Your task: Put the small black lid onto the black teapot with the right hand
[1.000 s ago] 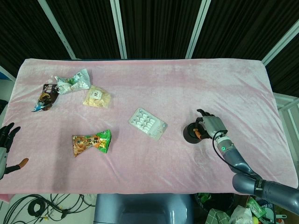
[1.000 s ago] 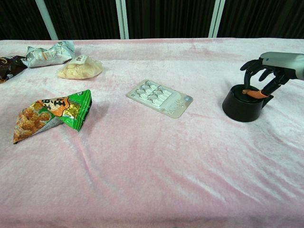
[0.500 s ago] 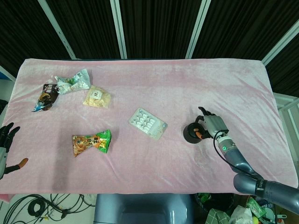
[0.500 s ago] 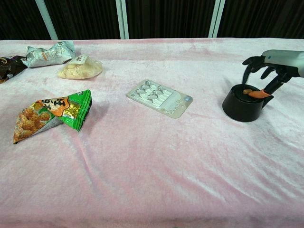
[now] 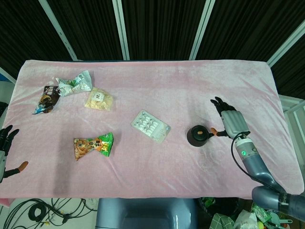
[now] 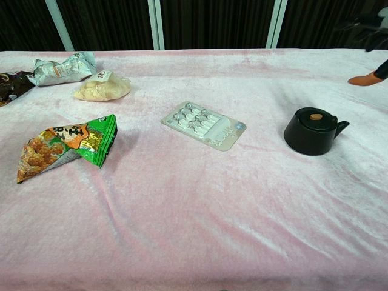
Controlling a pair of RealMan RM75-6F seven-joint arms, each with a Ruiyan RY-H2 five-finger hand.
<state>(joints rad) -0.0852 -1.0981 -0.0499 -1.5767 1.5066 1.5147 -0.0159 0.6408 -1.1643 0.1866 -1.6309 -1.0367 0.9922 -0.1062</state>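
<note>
The black teapot [image 5: 198, 135] [image 6: 313, 131] stands on the pink cloth at the right, spout pointing right. Its small black lid [image 5: 199, 130] [image 6: 315, 118] with a tan knob sits on top of it. My right hand [image 5: 230, 119] [image 6: 374, 37] hangs to the right of the pot and above it, apart from it, fingers spread and holding nothing. In the chest view only its fingertips and orange thumb tip show at the top right corner. My left hand [image 5: 6, 149] is at the far left edge, off the table, fingers apart and empty.
A blister pack [image 5: 150, 126] [image 6: 204, 125] lies in the middle. A green snack bag [image 5: 94, 145] [image 6: 65, 144] lies front left. A silver packet [image 5: 74, 83], a dark packet [image 5: 47, 98] and a pale bag [image 5: 99, 99] lie at the back left.
My right hand has let go of the lid, lifted off the teapot and drawn away to the right. The lid now stays on the pot. The left hand has not moved.
</note>
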